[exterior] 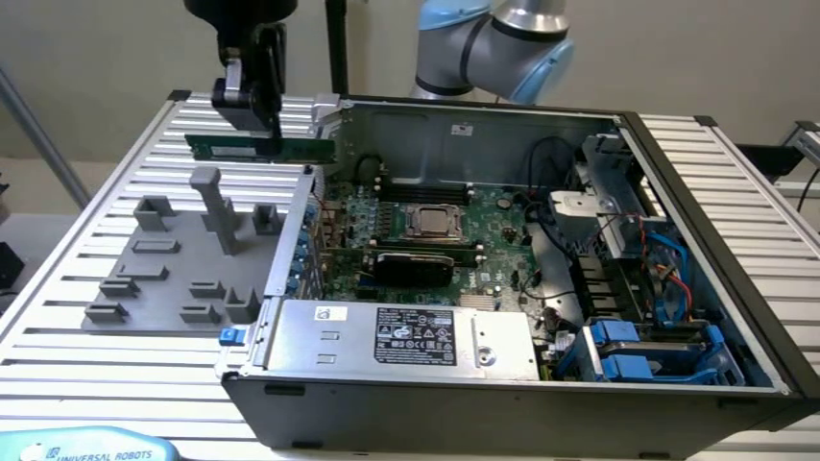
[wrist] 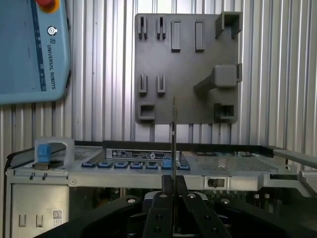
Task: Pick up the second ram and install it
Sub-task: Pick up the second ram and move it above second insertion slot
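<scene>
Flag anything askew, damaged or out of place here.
Nothing stands out. The hand grips the ram in the air, clear of the fixture and beside the open case. Seen edge-on from the wrist, the ram sits straight in the grip. No loose or spilled parts show.

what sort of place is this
Likely a robotics lab bench for computer assembly: an open dark metal desktop computer case sits on a ribbed aluminium table, beside a grey plastic fixture plate, while the arm's black gripper holds a thin green ram stick.
</scene>
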Available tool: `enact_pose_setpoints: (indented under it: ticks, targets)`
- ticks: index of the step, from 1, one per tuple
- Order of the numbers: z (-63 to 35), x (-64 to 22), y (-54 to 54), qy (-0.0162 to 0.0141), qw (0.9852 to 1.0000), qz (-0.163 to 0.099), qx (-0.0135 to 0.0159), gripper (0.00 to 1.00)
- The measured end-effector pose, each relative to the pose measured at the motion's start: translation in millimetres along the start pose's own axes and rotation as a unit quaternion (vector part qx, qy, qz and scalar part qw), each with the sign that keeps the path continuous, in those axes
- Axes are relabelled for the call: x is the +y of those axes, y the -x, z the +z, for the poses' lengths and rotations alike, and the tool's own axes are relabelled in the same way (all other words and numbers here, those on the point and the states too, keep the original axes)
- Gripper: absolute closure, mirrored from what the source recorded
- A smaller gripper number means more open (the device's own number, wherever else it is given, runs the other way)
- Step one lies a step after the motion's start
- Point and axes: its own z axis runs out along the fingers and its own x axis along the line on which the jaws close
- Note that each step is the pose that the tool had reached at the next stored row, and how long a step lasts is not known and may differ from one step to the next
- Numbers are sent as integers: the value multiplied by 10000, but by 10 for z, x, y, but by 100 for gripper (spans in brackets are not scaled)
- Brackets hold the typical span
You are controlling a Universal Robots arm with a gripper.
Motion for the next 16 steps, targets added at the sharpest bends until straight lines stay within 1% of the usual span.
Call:
enact_pose_setpoints:
  ticks: [11, 16]
  targets:
    - [-11, -500, -2, 1, 10000, 0, -6, 86]
    - [10, -728, 10, 0, 10000, 0, -6, 86]
